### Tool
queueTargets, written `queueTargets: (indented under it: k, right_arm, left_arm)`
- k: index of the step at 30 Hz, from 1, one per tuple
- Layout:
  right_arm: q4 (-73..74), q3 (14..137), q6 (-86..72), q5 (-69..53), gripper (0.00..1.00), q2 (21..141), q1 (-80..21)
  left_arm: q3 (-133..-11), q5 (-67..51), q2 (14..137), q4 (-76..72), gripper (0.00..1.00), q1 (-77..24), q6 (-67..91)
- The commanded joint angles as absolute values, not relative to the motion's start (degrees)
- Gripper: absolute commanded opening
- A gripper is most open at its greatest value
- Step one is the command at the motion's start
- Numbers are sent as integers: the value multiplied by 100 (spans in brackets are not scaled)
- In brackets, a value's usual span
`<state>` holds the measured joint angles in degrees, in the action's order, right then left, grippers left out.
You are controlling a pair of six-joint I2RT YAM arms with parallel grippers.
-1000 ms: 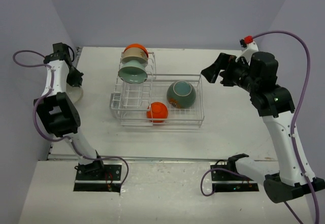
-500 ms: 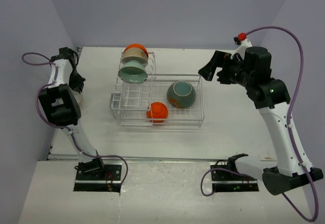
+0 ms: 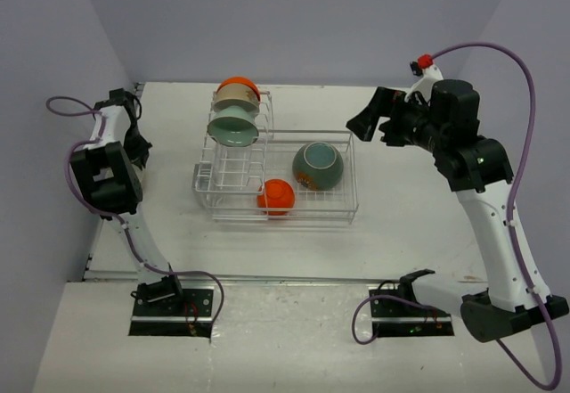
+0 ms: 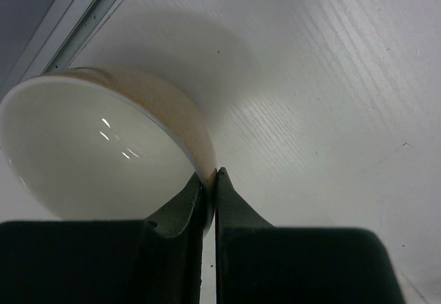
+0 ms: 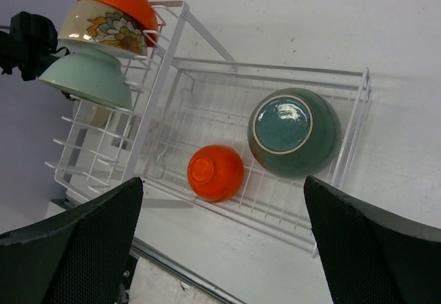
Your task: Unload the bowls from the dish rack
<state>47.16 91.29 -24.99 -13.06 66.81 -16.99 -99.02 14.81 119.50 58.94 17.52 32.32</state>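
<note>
The left gripper (image 4: 210,176) is pinching shut on the rim of a glossy cream ceramic bowl (image 4: 89,145) near the white table's (image 4: 331,76) left edge; the right gripper (image 3: 370,126) is hovering wide open beside the silvery wire dish rack (image 3: 322,209), which is holding a dark teal bowl (image 3: 318,165), a small orange bowl (image 3: 276,196) and three upright bowls (image 3: 235,103).

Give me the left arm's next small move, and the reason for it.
Likely lower the cream bowl until it sits flat on the table, then open. The left end effector is shut on its rim, and the bowl looks tilted over bare table, away from the dish rack. Whether it already touches is unclear.
</note>
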Motion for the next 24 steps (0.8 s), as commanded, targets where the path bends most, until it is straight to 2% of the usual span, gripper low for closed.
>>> queueTargets:
  k: [1,3,8,11,12,14,19,24]
  right_arm:
    - [4799,9352,-2399,-1398,99,6706,-1766]
    - [4816,9343,-2399,-1389,99,6697,-1810]
    - [4834,9360,-2408,-1362,99,6662,-1846]
    - [4887,9422,-2391,-1354,99,6662,-1855]
    - [4904,9422,-2391,-1354,99,6645,-1872]
    - [4904,9396,-2382,-1354,99,6592,-1872]
    - [4974,9483,-2391,-1345,99,6530,-1890]
    - [5088,9589,-2408,-1327,99,6487,-1916]
  left_arm:
    - [-10072,1705,11874,5801,0,1714,3067]
    - [-10037,1696,11848,5766,11,1679,3094]
    - [-9896,1494,11777,5599,21,1652,3146]
    - [-9897,1433,11734,5608,29,1582,3199]
    - [-9914,1415,11690,5599,35,1539,3225]
    - [-9993,1336,11479,5581,38,1512,3287]
    - [-11158,1221,11014,5835,54,1441,3454]
    - [-11550,924,10294,5846,55,1319,3945]
